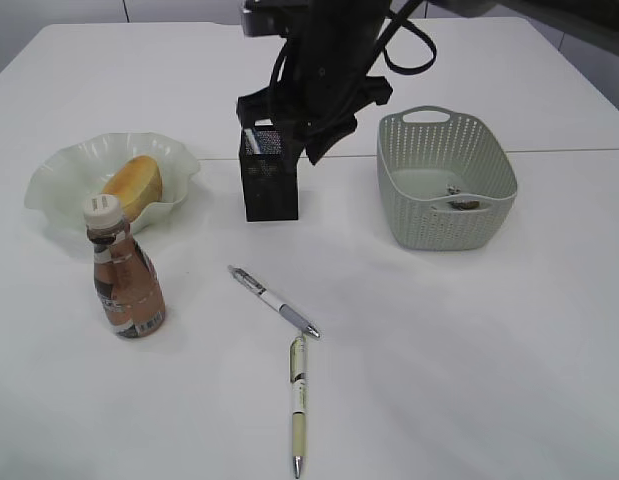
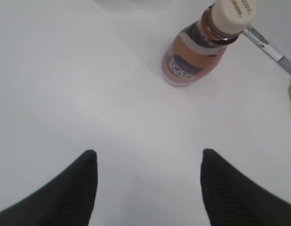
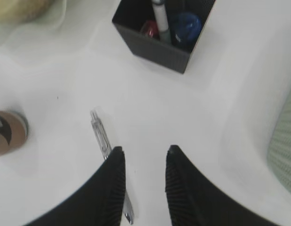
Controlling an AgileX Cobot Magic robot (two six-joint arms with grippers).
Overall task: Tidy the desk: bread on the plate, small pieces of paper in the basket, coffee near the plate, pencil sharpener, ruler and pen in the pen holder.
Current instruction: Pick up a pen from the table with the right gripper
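White bench (image 1: 469,350) with the tidying task part done. Upper right, a pale green perforated plastic basket (image 1: 444,180) holds small scraps; upper left, a translucent wavy-edged plate (image 1: 64,175) carries the golden bread (image 1: 134,185); just below it stands the coffee (image 1: 124,280), a smooth waisted bottle with a cream cap. At centre top, the square black mesh holder (image 1: 267,185) contains a pen-like stick and rounded red and blue items. Two pens remain loose at lower centre: a slim silver pen (image 1: 274,300), lying diagonally, and a cream pen (image 1: 298,405), lying near-vertically, their ends almost touching. The right hand (image 3: 143,162) hangs above the silver pen, jaws narrow and empty; the left hand (image 2: 147,162) hovers wide and empty near the coffee. The likely step is picking up the silver pen: widen the jaws, straddle the barrel crosswise at mid-length, and close firmly, since the round glossy barrel may roll.
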